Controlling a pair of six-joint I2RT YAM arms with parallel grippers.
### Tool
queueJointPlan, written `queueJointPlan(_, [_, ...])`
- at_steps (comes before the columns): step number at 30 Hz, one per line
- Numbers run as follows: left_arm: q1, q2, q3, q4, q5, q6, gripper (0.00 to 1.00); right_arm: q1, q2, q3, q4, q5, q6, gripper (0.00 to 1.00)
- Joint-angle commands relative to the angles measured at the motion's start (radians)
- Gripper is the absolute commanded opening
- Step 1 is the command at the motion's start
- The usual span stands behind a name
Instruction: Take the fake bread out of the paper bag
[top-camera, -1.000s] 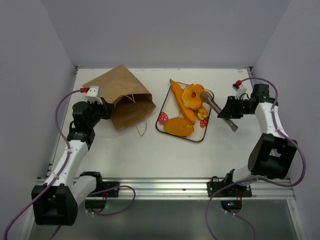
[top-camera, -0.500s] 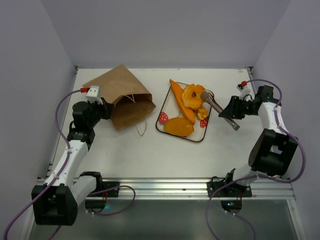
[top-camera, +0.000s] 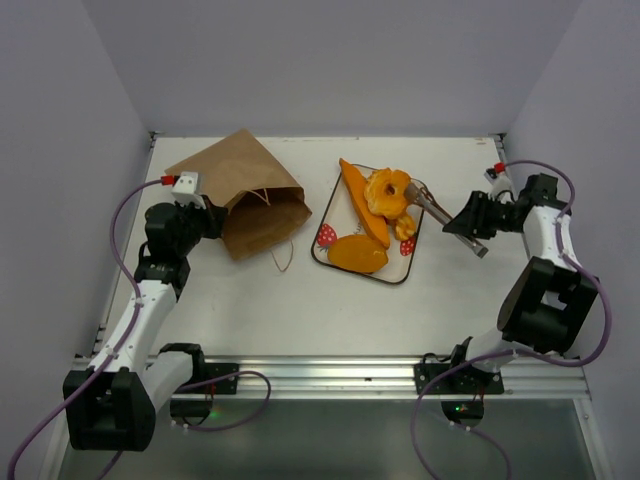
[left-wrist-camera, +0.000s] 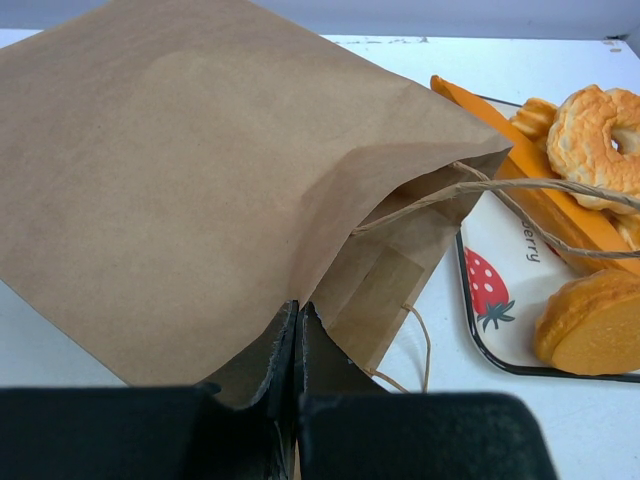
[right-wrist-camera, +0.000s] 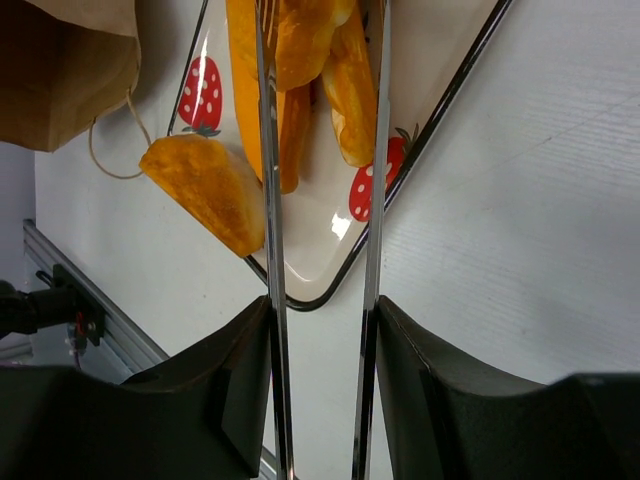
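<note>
The paper bag (top-camera: 245, 190) lies on its side at the left, mouth toward the tray. My left gripper (top-camera: 207, 222) is shut on the bag's edge (left-wrist-camera: 180, 150), jaws pinched together (left-wrist-camera: 298, 312). The fake bread lies on the strawberry-print tray (top-camera: 322, 252): a ring (top-camera: 387, 190), a baguette (top-camera: 357, 198), an oval loaf (top-camera: 357, 254) and small rolls (top-camera: 406, 226). My right gripper (top-camera: 468, 222) holds metal tongs (top-camera: 432, 206) between partly open jaws, whose tips reach the ring. In the right wrist view the tongs' arms (right-wrist-camera: 266, 150) straddle bread pieces (right-wrist-camera: 312, 40) beyond the gripper (right-wrist-camera: 322, 305).
The bag's string handles (top-camera: 283, 255) trail on the table toward the tray and cross the left wrist view (left-wrist-camera: 540, 190). The tray's rim (right-wrist-camera: 330, 295) is just ahead of my right fingers. Grey walls stand close on both sides.
My right arm has drawn back a little to the right, pulling the tongs slightly away from the ring. The left arm and the bag have not moved.
</note>
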Motion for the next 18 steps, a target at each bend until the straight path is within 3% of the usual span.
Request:
queueJointPlan(1, [0.011,-0.016,-0.005,0.033,-0.005,0.021,0.02,-0.023,-0.017,0.039,0.004,-0.056,-0.007,0.46])
queueJointPlan(18, [0.011,-0.020,-0.003,0.032,-0.005,0.021,0.02,-0.078,-0.132,0.048,-0.031,-0.080,-0.049,0.47])
